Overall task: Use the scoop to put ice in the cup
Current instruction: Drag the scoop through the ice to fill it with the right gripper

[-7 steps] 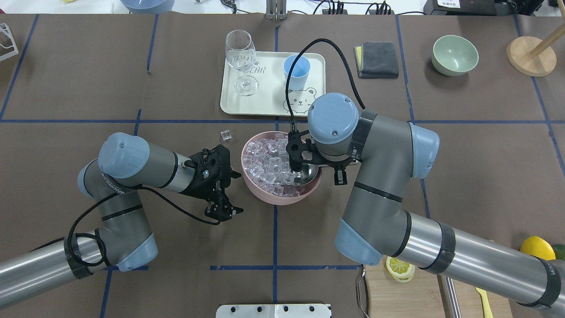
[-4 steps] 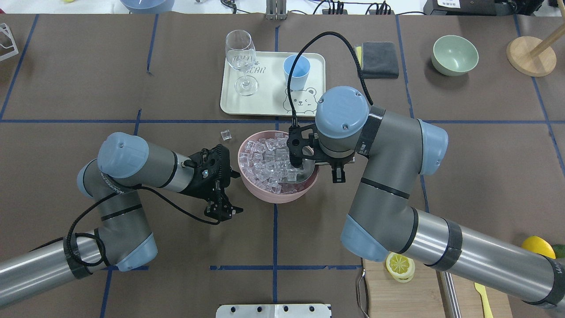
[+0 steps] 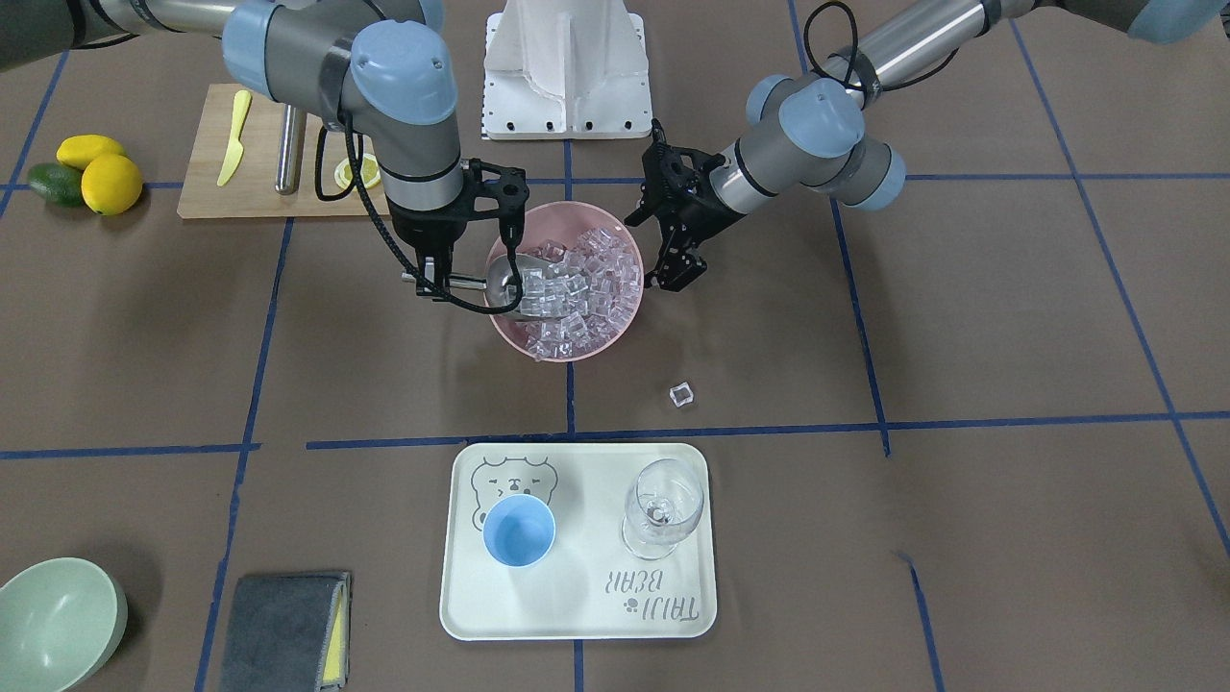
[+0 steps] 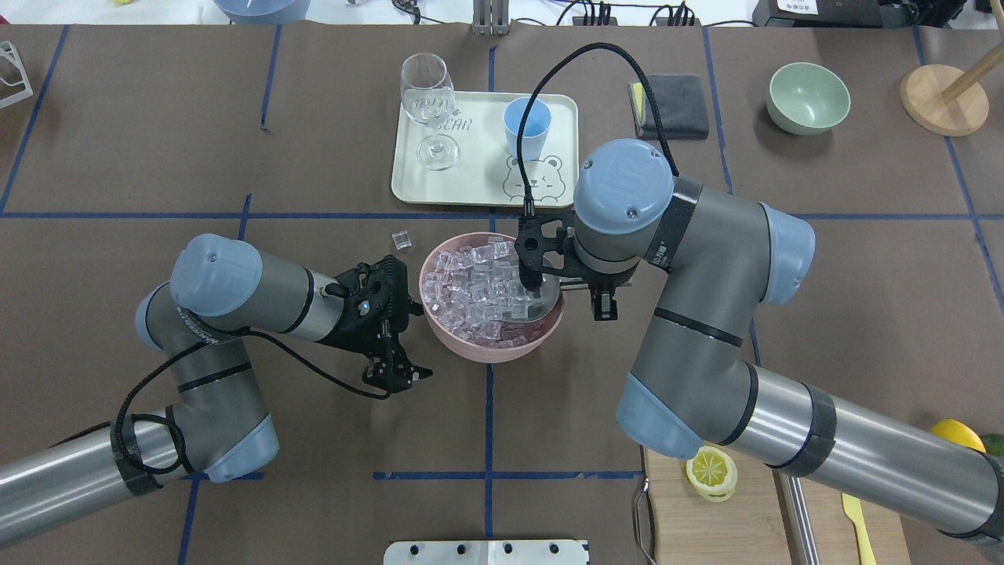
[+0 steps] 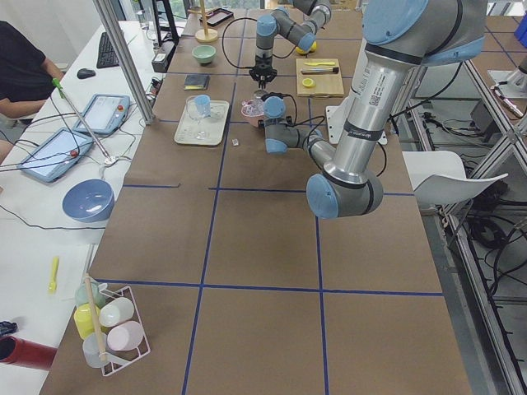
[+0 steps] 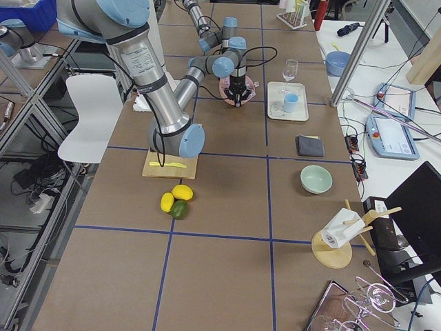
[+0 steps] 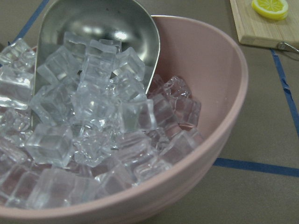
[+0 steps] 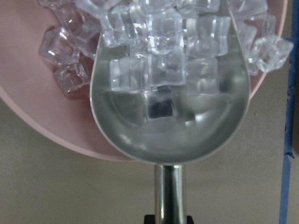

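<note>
Right end effector (image 3: 434,277) clamped on the scoop (image 8: 170,116) by its rod handle. The trough lies in the right side of the pink bowl (image 4: 471,351), several cubes of ice (image 4: 478,290) in it, mouth pushed into the heap. Left end effector (image 4: 398,375) hangs just left of the bowl, jaws apparently apart, holding nothing. Cup (image 4: 526,125) upright on the cream tray (image 4: 471,176), farther out on the worktop (image 4: 314,157), wine glass (image 4: 430,102) to its left; one stray cube (image 4: 401,239) lies off the bowl's far-left side.
</note>
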`<state>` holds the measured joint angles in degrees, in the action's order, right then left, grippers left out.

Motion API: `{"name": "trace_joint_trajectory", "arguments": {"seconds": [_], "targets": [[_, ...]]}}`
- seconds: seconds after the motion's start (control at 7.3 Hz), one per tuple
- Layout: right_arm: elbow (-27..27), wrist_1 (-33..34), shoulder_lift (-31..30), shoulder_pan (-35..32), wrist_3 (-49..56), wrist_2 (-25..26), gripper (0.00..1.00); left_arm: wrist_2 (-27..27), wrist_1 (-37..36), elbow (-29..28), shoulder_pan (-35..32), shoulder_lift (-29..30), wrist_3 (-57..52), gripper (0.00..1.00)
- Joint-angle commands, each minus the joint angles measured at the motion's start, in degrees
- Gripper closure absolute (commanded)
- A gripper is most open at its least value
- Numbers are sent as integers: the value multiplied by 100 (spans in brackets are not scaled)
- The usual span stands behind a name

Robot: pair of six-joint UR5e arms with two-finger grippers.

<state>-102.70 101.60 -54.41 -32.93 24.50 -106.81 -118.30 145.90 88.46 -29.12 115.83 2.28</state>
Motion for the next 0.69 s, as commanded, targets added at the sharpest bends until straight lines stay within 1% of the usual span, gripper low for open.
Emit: {"name": "trace_joint_trajectory", "arguments": {"seconds": [0.0, 0.27, 0.55], "targets": [[-48, 0, -8, -160, 2, -286, 100, 0, 0, 5, -6, -8, 0, 0], [-57, -18, -52, -328, 20, -620, 100, 0, 0, 5, -23, -8, -8, 0], [-118, -788, -402, -416, -94, -884, 100, 0, 0, 5, -50, -8, 0, 0]]}}
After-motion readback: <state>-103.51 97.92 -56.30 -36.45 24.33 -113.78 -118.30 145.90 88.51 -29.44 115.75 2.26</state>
